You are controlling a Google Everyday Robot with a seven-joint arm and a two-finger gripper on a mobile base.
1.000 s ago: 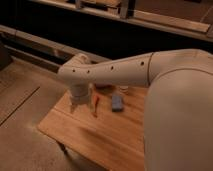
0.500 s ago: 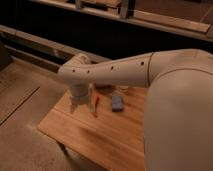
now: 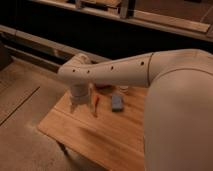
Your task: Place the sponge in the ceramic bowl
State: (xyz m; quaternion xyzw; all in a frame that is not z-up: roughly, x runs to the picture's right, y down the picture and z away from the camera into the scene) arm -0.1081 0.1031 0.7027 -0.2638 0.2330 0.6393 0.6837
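Note:
The sponge (image 3: 116, 103), a small blue-grey block, lies on the wooden table (image 3: 100, 135) near its far edge. Just left of it, under my forearm, only a dark reddish sliver of the ceramic bowl (image 3: 103, 87) shows; the arm hides the rest. My gripper (image 3: 75, 107) hangs at the end of the white arm over the table's far left part, about a hand's width left of the sponge and apart from it. Nothing can be seen held in it.
A thin orange-red stick (image 3: 95, 106) lies between the gripper and the sponge. A small pale object (image 3: 123, 90) sits behind the sponge. My bulky white arm covers the table's right side. Dark shelving runs along the back, bare floor lies to the left.

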